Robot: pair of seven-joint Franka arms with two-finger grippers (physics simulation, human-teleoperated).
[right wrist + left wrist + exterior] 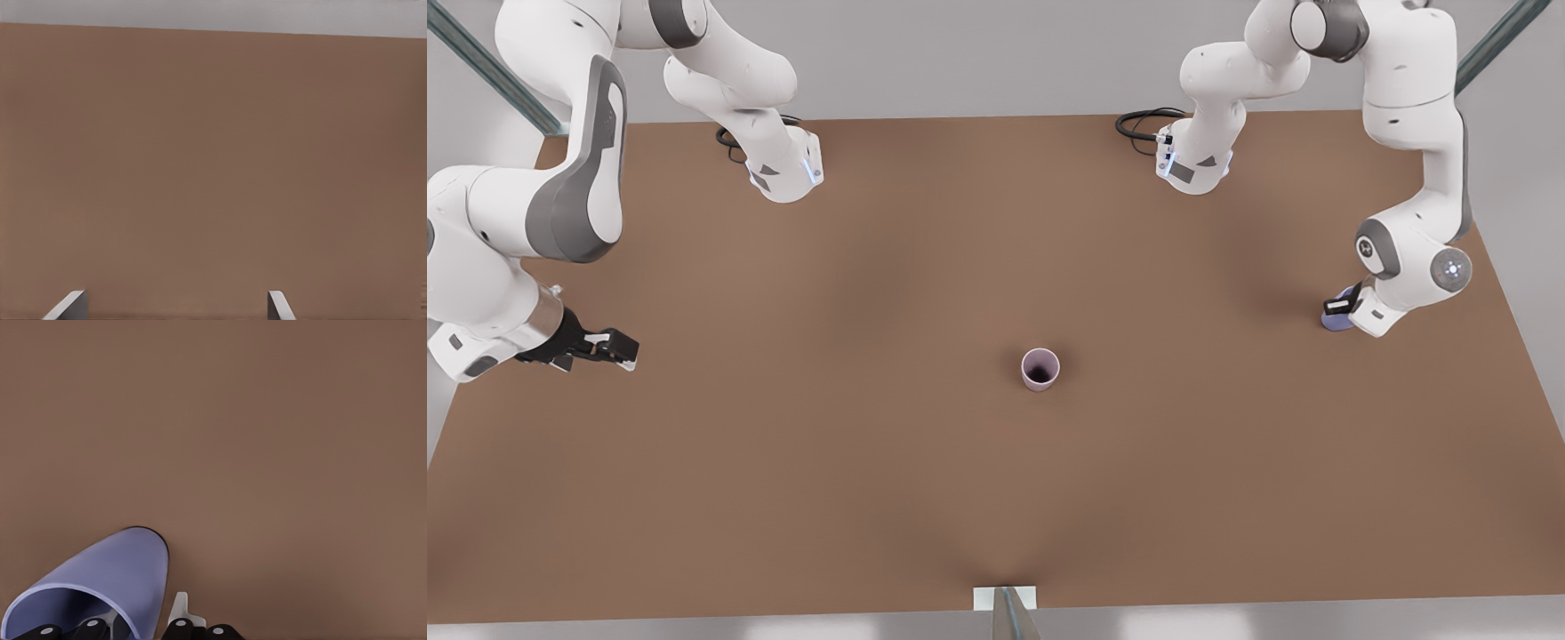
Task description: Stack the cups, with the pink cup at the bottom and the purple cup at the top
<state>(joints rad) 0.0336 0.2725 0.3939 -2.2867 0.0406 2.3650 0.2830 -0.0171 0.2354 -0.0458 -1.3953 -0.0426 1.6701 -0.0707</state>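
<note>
You have the pink cup point(1040, 369) standing upright, mouth up, near the middle of the counter point(871, 498), a little toward its near edge. The right hand point(609, 347) waits by the counter's edge on the front view's left, fingers spread and empty. By the opposite edge, the left hand point(1341, 309) is at the purple cup point(1334, 321) — one finger point(181, 610) outside the wall, the other inside, whether pinched tight you cannot tell. The pink cup lies well apart from it, toward the counter's middle — that is the way to carry.
</note>
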